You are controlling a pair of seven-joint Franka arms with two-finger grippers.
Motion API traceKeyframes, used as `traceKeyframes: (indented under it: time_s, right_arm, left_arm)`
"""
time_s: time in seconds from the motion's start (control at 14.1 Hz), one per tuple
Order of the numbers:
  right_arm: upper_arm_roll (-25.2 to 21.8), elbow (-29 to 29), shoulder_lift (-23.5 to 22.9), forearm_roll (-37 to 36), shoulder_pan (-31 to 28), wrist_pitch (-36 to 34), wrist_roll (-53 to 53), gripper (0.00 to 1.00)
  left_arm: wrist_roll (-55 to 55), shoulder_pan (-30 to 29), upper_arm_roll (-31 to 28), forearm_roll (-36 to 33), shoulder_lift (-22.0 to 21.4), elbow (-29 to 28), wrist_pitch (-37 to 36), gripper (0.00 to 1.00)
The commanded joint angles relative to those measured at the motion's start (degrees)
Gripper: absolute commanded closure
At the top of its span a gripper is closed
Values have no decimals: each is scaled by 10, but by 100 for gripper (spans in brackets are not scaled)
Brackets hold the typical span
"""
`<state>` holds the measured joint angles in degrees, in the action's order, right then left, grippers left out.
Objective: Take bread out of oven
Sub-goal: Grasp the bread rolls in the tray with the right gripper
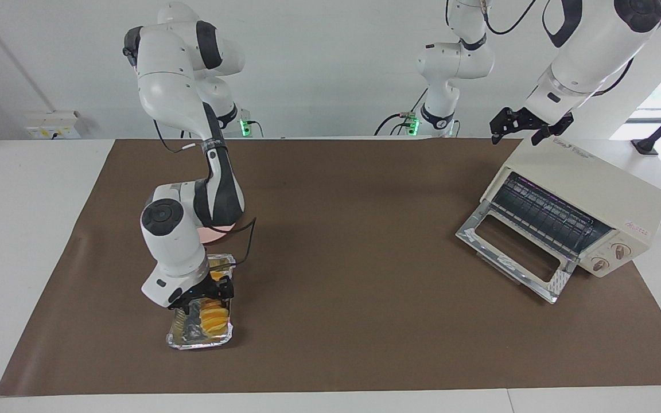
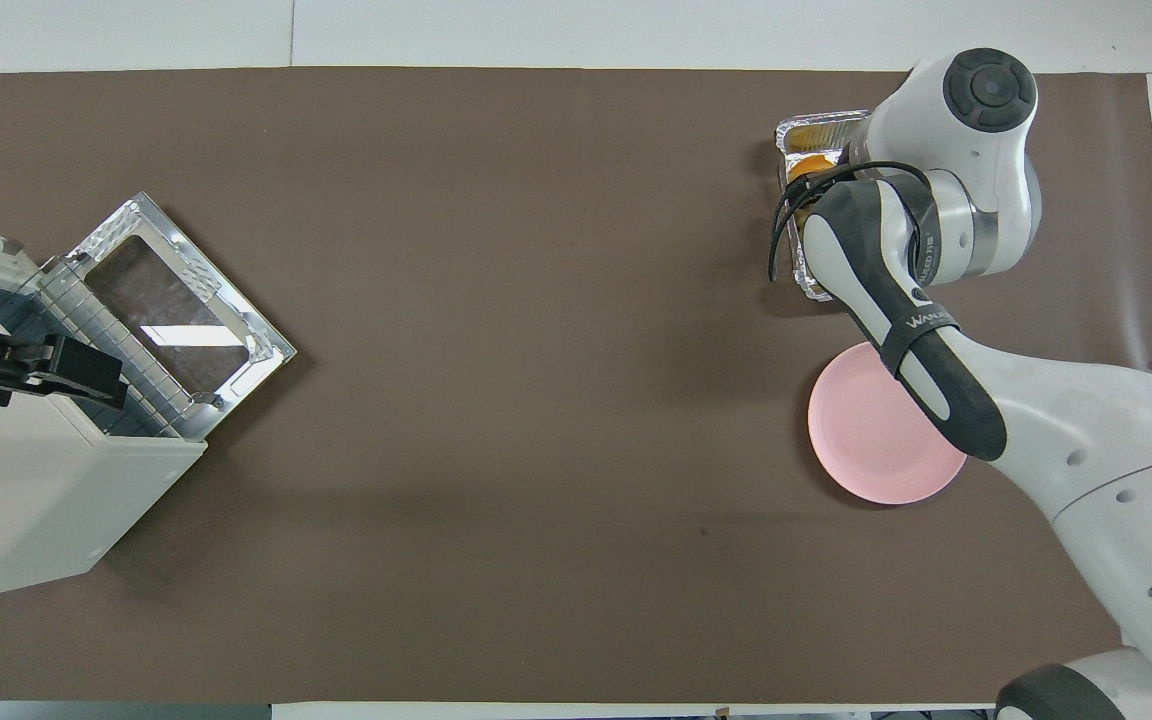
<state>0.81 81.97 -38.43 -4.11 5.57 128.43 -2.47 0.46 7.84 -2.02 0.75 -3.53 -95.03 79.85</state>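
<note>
The bread (image 1: 216, 319), a golden-yellow ridged loaf, lies in a crinkled silver foil tray (image 1: 199, 339) on the brown mat at the right arm's end of the table. My right gripper (image 1: 203, 310) reaches down into the tray at the bread. In the overhead view my right arm covers most of the tray (image 2: 822, 128), and only a bit of bread (image 2: 809, 166) shows. The cream-white oven (image 1: 586, 183) stands at the left arm's end with its glass door (image 1: 511, 252) dropped open and its rack bare. My left gripper (image 1: 528, 131) hangs open above the oven's top.
A round pink plate (image 2: 876, 440) lies beside the foil tray, nearer to the robots, and is partly hidden by my right arm in the facing view (image 1: 218, 231). The oven also shows in the overhead view (image 2: 26, 500), its door (image 2: 181, 315) facing the mat's middle.
</note>
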Motion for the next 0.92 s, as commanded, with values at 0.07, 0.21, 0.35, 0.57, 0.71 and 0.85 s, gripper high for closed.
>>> traceKeyframes:
  time_s: [0.07,0.21,0.35,0.57,0.71,0.85]
  right_arm:
    - [4,20,8,-5,-9,25,13,100]
    - [4,16,9,-5,-10,24,12,100]
    - [5,11,11,-6,-12,15,10,100]
    - [5,-15,26,-11,-13,-44,6,100]
    - [6,-18,47,-10,-10,-89,4,100]
    - [7,-9,87,-7,-9,-142,4,100]
  left_arm:
    - [8,-9,6,-9,-10,-6,-7,0]
    - [8,-9,6,-8,-10,-6,-7,0]
    - [8,-9,7,-9,-10,-6,-7,0]
    - [8,-9,6,-8,-10,-6,-7,0]
    - [8,-9,6,-8,-10,-6,-7,0]
    - [8,-9,7,-8,-10,-6,-7,0]
